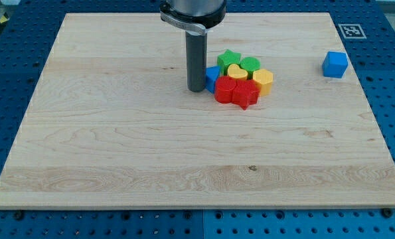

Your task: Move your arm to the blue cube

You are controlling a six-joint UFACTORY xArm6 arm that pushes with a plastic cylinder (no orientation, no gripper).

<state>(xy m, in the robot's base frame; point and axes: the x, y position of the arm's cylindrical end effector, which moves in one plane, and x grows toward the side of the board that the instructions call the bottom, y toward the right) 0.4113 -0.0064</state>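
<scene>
The blue cube (334, 64) sits alone near the board's right edge, toward the view's top. My tip (196, 88) stands on the board near the top centre, far to the left of the cube. It touches the left side of a cluster of blocks: a small blue block (212, 78) right against the rod, a green star (229, 60), a green cylinder (250, 65), a yellow heart (236, 71), a yellow hexagon (263, 81), a red cylinder (224, 89) and a red star (245, 94).
The wooden board (117, 133) lies on a blue perforated table. A black-and-white marker tag (350, 30) sits just off the board's top right corner.
</scene>
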